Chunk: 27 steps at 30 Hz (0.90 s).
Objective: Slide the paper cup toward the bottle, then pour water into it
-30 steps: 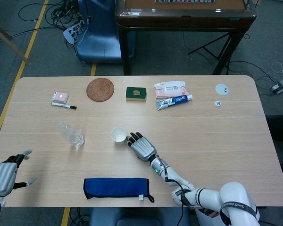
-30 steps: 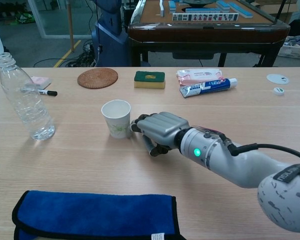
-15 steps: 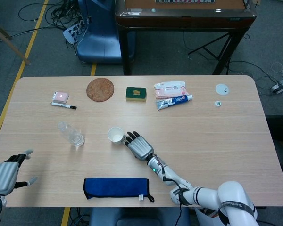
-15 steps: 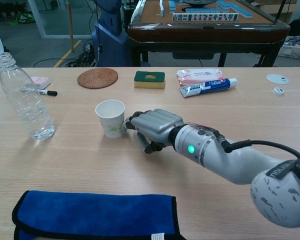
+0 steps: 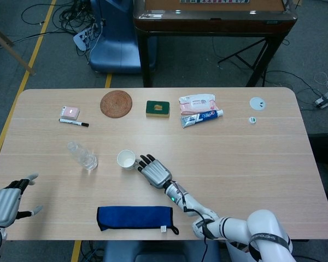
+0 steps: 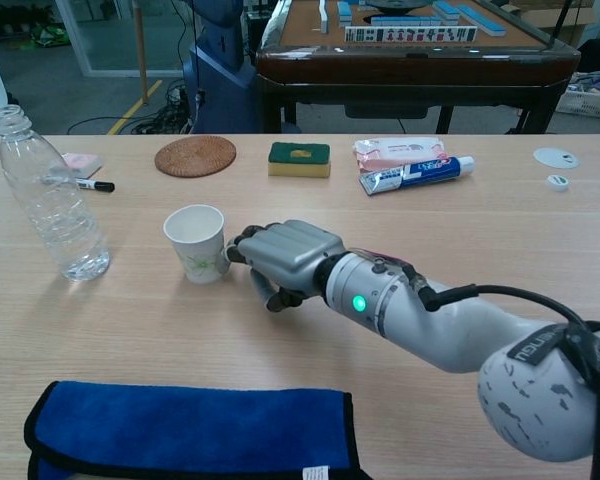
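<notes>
A white paper cup stands upright and empty on the wooden table, a short way right of the clear, uncapped plastic bottle. My right hand lies low on the table with its fingers curled; its fingertips touch the cup's right side without wrapping it. My left hand hovers at the table's near left corner, fingers apart, holding nothing, well away from the bottle.
A folded blue cloth lies near the front edge. Along the far side sit a pink pad with a marker, a woven coaster, a green sponge, wipes and toothpaste, and a white lid.
My right hand has moved left, pushing the cup along the table toward the bottle; the gap between them is smaller. The left hand and bottle have stayed still.
</notes>
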{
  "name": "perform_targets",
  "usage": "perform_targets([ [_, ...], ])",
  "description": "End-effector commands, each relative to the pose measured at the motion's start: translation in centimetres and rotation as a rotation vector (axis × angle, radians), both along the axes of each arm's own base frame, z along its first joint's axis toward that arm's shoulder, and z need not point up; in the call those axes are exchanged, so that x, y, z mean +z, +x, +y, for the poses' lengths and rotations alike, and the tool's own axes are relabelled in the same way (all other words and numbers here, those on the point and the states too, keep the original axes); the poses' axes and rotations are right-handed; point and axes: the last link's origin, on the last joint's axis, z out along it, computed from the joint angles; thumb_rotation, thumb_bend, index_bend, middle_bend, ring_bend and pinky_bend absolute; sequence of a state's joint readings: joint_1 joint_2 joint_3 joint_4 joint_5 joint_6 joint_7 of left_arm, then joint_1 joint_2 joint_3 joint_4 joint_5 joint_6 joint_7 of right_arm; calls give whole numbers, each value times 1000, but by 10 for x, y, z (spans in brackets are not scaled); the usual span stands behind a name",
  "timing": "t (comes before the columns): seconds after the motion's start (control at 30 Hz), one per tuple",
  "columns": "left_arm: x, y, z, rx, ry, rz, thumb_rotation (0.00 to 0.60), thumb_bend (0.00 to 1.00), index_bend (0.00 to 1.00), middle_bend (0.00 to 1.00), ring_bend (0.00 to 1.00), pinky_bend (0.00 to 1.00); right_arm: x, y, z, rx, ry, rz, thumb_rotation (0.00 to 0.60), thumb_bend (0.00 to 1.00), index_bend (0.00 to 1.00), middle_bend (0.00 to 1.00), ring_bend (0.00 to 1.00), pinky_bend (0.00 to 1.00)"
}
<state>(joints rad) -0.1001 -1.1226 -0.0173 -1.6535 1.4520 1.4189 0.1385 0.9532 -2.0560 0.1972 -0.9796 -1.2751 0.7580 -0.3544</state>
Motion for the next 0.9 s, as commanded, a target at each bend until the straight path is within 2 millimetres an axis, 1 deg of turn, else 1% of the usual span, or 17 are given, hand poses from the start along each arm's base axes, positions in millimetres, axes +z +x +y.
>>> perform_targets([
  [0.03,0,0,0,-1,0,-1,600,0,224,358,343,567,-2,3,1,6,3,-2,600,1000,227,104,25,118],
  [0.27,0,1,0,-1,-1,1,600,0,224,358,343,567,-7,10,3,18,14,-7,600,1000,227,104,25,118],
  [0.47,0,1,-1,-3,-2,4,600,0,224,358,343,567,-6,9,4,25,9,-4,600,1000,227,104,25,118],
  [0.7,-4,1,0,-2,-17,7,600,0,224,358,343,567,8,-1,2,12,-21,-11,600,1000,227,104,25,118],
  [0.9,-10,1,1,-3,-33,14,600,0,224,358,343,567,30,-15,-1,-7,-67,-10,600,1000,227,104,25,118],
])
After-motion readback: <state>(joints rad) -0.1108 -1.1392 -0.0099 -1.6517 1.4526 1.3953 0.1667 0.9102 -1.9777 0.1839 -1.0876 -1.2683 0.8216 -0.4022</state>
